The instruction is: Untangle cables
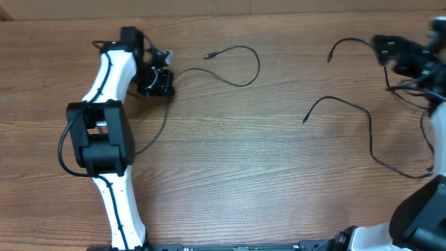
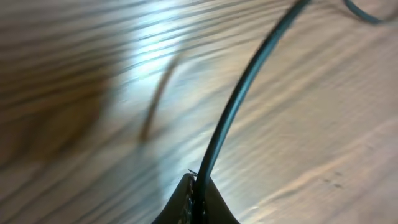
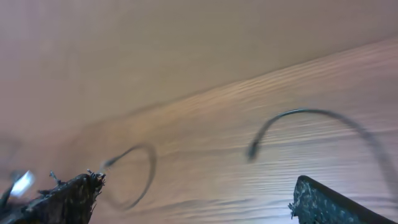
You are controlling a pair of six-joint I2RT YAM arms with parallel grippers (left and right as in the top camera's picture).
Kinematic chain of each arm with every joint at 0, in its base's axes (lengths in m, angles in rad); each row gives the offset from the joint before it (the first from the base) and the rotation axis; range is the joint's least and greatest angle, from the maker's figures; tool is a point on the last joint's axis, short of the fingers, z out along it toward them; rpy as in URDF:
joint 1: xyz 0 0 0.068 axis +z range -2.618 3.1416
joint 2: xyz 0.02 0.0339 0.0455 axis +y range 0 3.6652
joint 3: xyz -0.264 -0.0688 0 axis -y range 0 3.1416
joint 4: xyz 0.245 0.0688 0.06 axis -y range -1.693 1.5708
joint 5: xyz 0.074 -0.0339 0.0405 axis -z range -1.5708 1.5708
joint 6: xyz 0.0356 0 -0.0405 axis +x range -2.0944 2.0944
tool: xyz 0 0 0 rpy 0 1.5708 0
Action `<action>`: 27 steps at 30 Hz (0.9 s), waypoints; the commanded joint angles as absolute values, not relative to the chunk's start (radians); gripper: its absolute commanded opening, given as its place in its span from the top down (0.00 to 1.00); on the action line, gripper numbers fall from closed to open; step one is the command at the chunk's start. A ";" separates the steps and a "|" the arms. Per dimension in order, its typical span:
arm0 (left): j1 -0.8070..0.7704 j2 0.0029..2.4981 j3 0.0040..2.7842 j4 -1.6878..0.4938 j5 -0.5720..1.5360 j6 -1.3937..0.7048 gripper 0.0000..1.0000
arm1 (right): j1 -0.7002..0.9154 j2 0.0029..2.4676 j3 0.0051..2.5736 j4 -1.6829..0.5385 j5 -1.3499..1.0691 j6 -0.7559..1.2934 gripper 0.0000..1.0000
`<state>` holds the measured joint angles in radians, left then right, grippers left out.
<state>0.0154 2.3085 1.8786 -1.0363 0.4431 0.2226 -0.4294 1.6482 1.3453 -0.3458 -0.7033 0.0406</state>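
L gripper point(image 1: 159, 78) is clamped tight on one cable point(image 1: 240, 85); in the left wrist view the strand point(image 2: 236, 106) rises straight out from between the closed fingertips point(image 2: 196, 196). Prob. held partway along so the rest can be dragged out flat and kept away from the others. From the grip it runs right, curls round in one open loop and ends in a small plug, lying on the table point(image 1: 230, 174) and crossing nothing.

R gripper point(image 1: 385, 50) is at the far right edge with jaws spread wide and nothing between them; in its own view the gap point(image 3: 196, 199) shows only bare wood and two blurred strands beyond. Looks on the move, ready to take the next cord.

Second cable point(image 1: 327, 98) lies mid-right, plug end pointing left, then drops and sweeps toward the right edge. Third cable point(image 1: 352, 40) arcs just beside the R gripper. All three look well apart, so the untangling seems mostly done.

In the way: thick arm wiring bunches near the R arm, where the cords' far ends vanish, can't tell if they cross there. A thin dark line below the L gripper: prob. the held cable's tail
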 commanded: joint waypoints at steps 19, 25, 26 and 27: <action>-0.093 1.948 1.943 -1.152 0.737 0.553 0.96 | 0.201 1.605 1.363 -0.415 -0.756 -0.197 0.00; -0.102 1.916 1.943 -1.344 0.741 0.731 0.96 | 0.316 1.605 1.363 -0.450 -0.675 -0.376 0.00; -0.107 1.916 1.943 -1.383 0.745 0.770 0.96 | 0.331 1.605 1.363 -0.459 -0.660 -0.403 0.00; -0.112 1.916 1.943 -1.418 0.752 0.806 0.96 | 0.344 1.605 1.363 -0.467 -0.643 -0.426 0.00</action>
